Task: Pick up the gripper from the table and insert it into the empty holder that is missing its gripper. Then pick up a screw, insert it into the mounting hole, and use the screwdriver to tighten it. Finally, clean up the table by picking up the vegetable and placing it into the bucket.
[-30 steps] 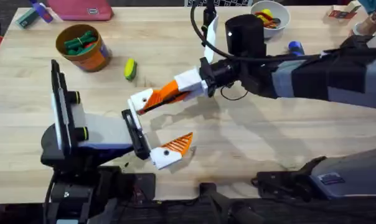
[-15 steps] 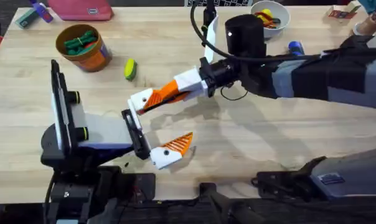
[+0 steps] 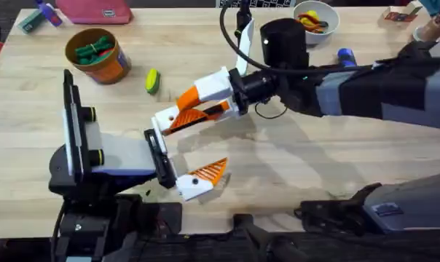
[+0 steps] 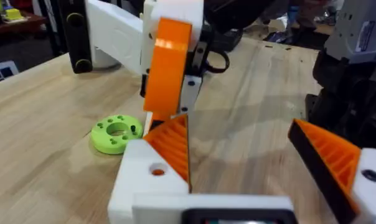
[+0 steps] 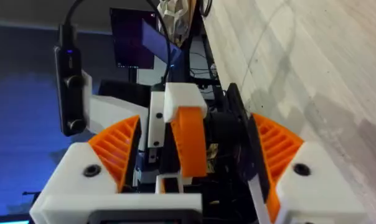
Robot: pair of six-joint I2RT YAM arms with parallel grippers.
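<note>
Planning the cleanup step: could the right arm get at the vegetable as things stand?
Probably not yet. The vegetable lies in the open with bare table around it, but the right gripper is at the left gripper and looks occupied with the orange piece.

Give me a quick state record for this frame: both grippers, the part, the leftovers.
right gripper: open, fingers either side of the gripper, apart from it
the gripper: seated under the holder on the left arm's tip
left gripper: open, holding nothing
the screwdriver: far side of table, partly hidden by right arm
the vegetable: on table, beside the bucket, not in it
green disc: flat on table
</note>
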